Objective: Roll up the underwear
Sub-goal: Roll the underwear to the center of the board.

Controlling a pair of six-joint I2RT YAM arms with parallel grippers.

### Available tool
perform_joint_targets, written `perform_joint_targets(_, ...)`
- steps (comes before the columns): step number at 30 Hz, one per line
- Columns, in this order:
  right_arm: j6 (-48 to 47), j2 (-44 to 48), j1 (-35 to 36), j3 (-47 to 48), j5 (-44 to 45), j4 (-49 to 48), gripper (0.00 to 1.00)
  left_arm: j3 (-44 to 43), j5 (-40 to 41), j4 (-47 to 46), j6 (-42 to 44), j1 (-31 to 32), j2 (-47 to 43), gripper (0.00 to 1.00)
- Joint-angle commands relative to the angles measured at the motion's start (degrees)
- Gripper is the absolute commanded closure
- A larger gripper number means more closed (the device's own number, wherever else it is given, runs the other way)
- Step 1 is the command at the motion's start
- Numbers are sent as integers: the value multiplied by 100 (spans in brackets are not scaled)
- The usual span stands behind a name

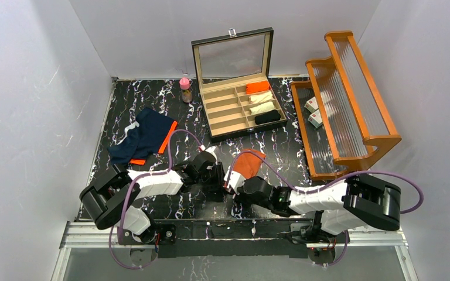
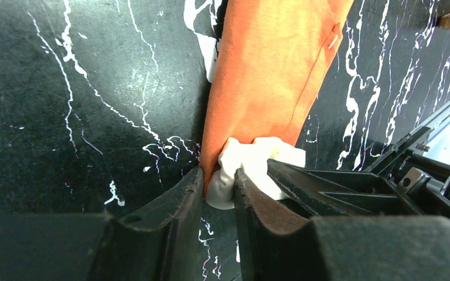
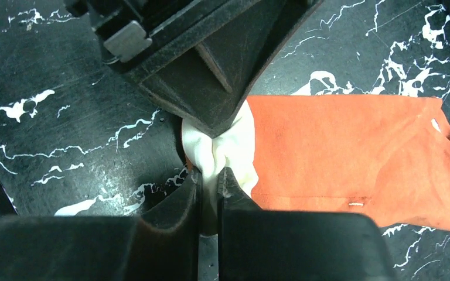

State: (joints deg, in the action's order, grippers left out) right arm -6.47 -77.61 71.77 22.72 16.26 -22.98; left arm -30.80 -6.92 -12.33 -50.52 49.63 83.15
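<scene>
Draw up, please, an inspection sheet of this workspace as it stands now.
Surface: black marbled table.
Job's things: rust-orange underwear lying flat at centre, unrolled; navy underwear crumpled at far left.
Clutter: open compartment box holding four rolled cloths; small bottle beside it; wooden rack at right.
Grippers: left gripper opening, right gripper shut on the white waistband of the rust-orange underwear.
Cables: purple cables loop from both arms.
Surroundings: white walls on three sides.
</scene>
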Motion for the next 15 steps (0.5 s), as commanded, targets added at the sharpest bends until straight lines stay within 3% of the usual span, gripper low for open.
perform_joint_targets(1, -73, -173, -4, -40, -205, -152, 98, 165, 497, 1104, 145, 23, -156, 68)
perform_joint_targets(7, 438, -250, -289, -206, -1446, -988, 99, 192, 1022, 1645, -82, -10, -853, 49)
perform_joint_targets(15, 1745, -864, -952, -382, -3285, -2791, 99, 532, 1618, 2492, -463, -81, -2491, 38)
